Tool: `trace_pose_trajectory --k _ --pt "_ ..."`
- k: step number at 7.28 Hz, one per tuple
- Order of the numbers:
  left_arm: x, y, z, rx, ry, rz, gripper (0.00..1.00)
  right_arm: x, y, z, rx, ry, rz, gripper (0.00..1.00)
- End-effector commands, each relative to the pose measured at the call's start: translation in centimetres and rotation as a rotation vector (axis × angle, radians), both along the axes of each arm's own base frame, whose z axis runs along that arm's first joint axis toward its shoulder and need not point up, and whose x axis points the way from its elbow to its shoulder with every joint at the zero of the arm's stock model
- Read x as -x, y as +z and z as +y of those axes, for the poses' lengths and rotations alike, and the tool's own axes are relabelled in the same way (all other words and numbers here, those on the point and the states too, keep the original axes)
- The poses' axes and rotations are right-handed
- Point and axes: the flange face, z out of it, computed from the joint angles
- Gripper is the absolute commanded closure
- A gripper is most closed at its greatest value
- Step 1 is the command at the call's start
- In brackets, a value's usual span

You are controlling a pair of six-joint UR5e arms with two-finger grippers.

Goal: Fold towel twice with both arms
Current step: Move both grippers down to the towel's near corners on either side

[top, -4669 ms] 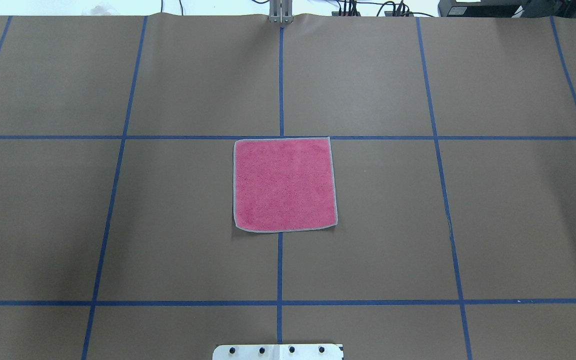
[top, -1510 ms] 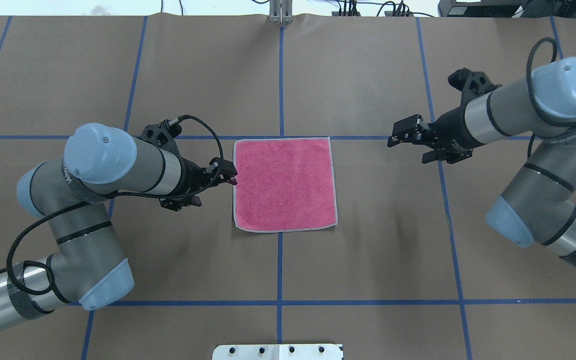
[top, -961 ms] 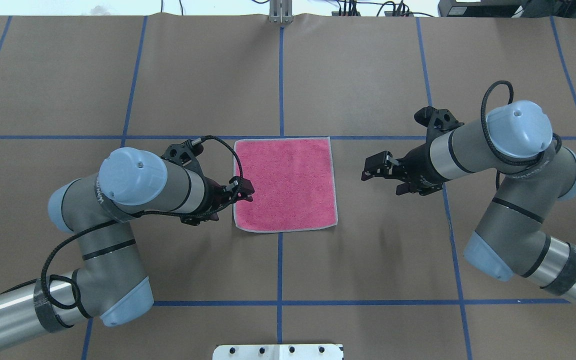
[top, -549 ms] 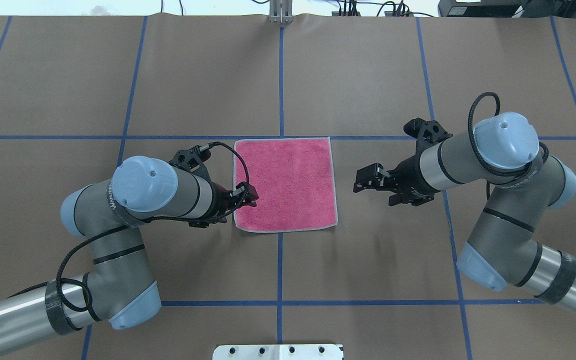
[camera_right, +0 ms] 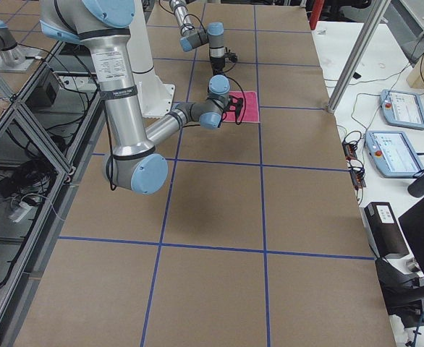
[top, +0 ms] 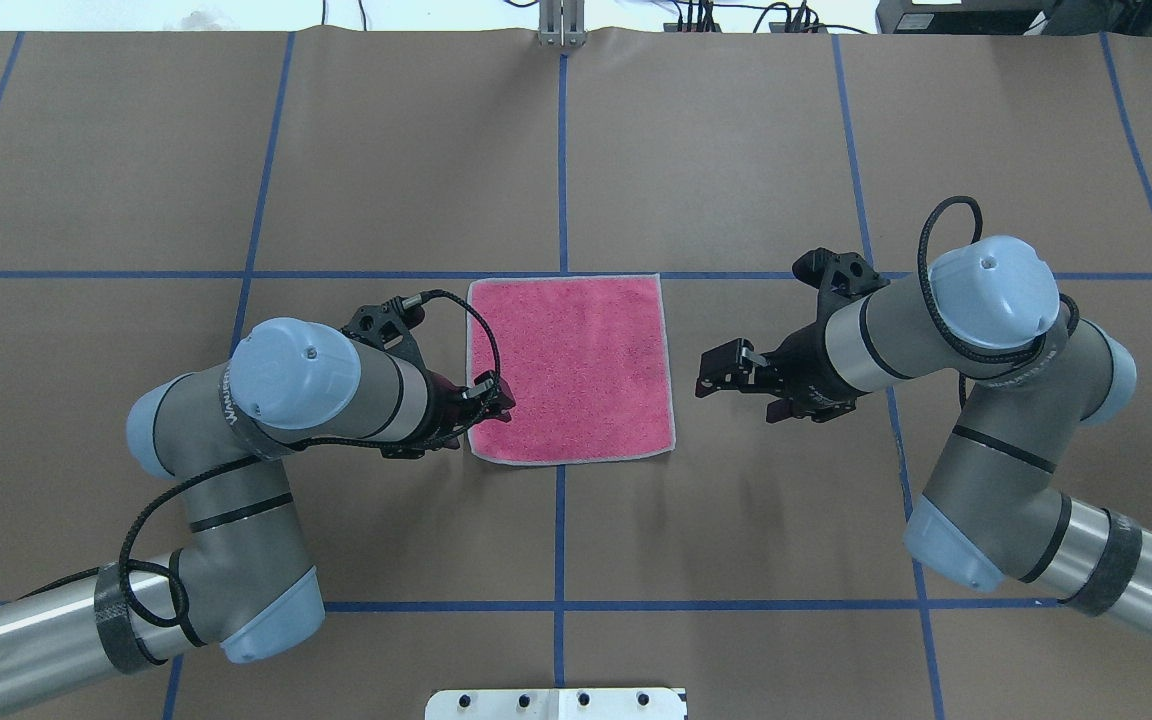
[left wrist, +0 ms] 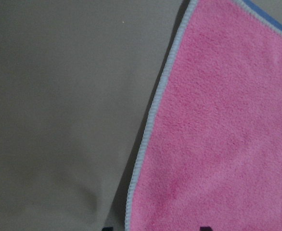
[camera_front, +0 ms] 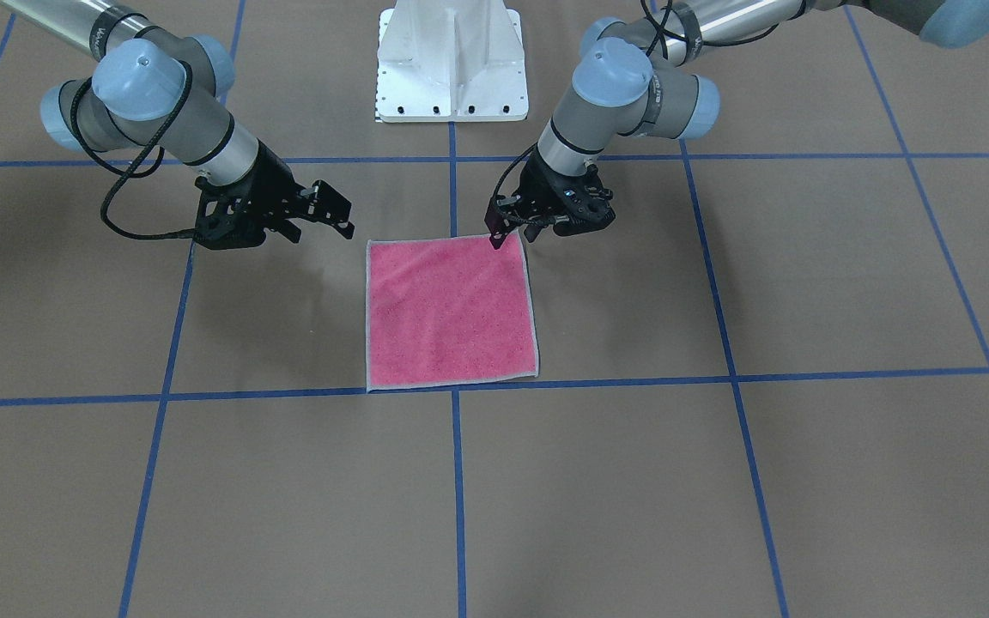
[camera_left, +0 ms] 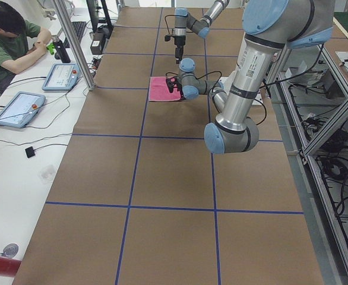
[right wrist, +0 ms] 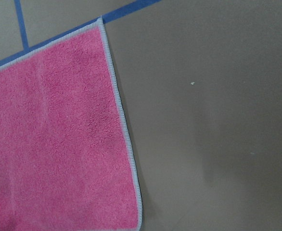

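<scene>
Towel (top: 569,368) lies flat and unfolded at the middle of the table (top: 736,150), pink face up, with its light grey border showing all round. Its far edge runs along a blue tape line (top: 386,274), and the tape line from 12 to 6 o'clock passes under it.

Taking the overhead view as the clock face, with 12 o'clock away from the robot, the left gripper (top: 498,397) is at the towel's 8 o'clock, over the left edge close to the near left corner. The left wrist view shows two dark fingertips (left wrist: 205,228) at the bottom of the picture, set apart from each other. One is at the grey border and the other over the pink pile, so the jaws are spread across the edge with no cloth between them. Whether the tips touch the cloth I cannot tell. The left arm (top: 306,385) reaches in from 7 o'clock.

The right gripper (top: 714,368) is at the towel's 3 o'clock, near the right edge but apart from it, over bare brown paper. Its jaws are spread and hold nothing. The right arm (top: 936,320) comes in from 4 o'clock. The right wrist view looks down on the towel's right edge and far right corner.

A white pedestal (camera_front: 452,60) stands at the table's 6 o'clock. In the exterior left view a person (camera_left: 8,35) in a green top sits at a side bench beside two tablets (camera_left: 61,76)
</scene>
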Motion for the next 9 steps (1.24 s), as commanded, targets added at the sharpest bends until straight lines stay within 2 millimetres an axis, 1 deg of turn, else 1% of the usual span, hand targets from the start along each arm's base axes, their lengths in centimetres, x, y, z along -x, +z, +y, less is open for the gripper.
trace_pose_trajectory --k 1,2,3,4,5,6,7,8,9 --pt "-0.4 0.2 0.6 0.0 0.012 -0.004 0.35 0.7 -0.1 0.6 -0.005 -0.007 0.001 0.03" --pt "-0.7 0.4 1.1 0.001 0.02 -0.006 0.37 0.9 0.1 0.8 -0.003 -0.01 0.005 0.03" --pt "-0.7 0.4 1.1 0.001 0.02 -0.007 0.4 1.1 -0.1 1.0 -0.006 -0.015 0.001 0.03" --pt "-0.7 0.5 1.2 0.002 0.021 -0.008 0.44 1.7 -0.2 1.5 -0.01 -0.02 0.002 0.03" --pt "-0.7 0.4 1.1 0.001 0.02 -0.007 0.52 2.0 -0.1 1.8 -0.009 -0.025 0.005 0.03" --pt "-0.7 0.1 1.0 -0.001 0.02 -0.002 0.55 2.4 0.0 2.1 -0.011 -0.032 0.007 0.03" --pt "-0.7 0.1 1.0 -0.001 0.02 -0.002 0.63 2.6 0.0 2.3 -0.01 -0.037 0.008 0.04" --pt "-0.7 0.1 1.0 0.001 0.019 -0.002 0.74 3.0 0.2 2.4 -0.01 -0.042 0.011 0.04" --pt "-0.7 0.4 1.1 0.001 0.019 -0.007 0.8 3.4 0.0 2.5 -0.011 -0.046 0.009 0.04"
